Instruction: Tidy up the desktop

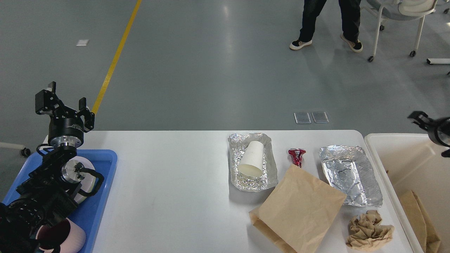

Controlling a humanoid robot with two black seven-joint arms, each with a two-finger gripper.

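Lower right of the frame: a brown paper bag [299, 207] and crumpled paper [368, 230] litter the desktop [168, 182], which fills the lower centre. Mid-frame, a paper cup [252, 160] lies loose in a foil tray [250, 161] and, we judge, could roll out if the tray is lifted. Our left gripper [63, 103] stands released at upper left; our right gripper [420, 117], at the right edge, is released too.

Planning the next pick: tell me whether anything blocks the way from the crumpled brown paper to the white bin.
Nothing visible does. The crumpled brown paper lies near the desktop's right edge, right beside the white bin, with only bare tabletop between them. The foil tray sits farther back.
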